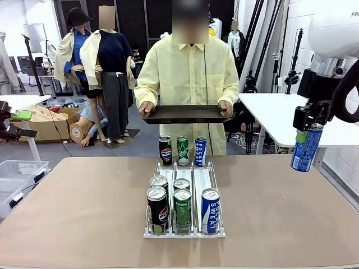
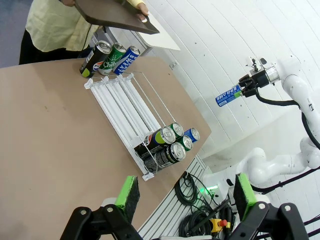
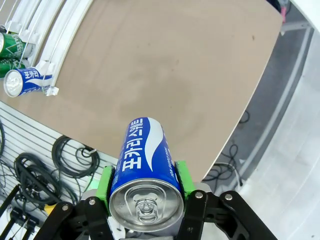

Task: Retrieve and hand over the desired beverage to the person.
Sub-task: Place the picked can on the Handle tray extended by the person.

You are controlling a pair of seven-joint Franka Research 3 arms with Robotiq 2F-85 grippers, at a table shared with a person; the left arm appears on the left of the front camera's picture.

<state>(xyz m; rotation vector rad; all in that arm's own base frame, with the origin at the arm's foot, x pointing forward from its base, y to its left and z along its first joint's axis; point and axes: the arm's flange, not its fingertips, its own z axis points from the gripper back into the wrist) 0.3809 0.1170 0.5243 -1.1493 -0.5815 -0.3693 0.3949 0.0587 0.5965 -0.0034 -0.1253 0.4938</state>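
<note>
A blue Pocari Sweat can hangs above the table's right edge, and my right gripper is shut on it; the right wrist view shows the can clamped between the green pads. The person in a pale-yellow shirt stands at the far side holding a dark tray with both hands. My left gripper is open with nothing between its fingers, off the table's near-left side. From there the blue can shows far off in the other arm's grip.
A clear rack at the table's middle holds several cans: Pepsi, green and blue ones at its near end and three at its far end. A white table stands behind at the right. Cables lie below the table edge.
</note>
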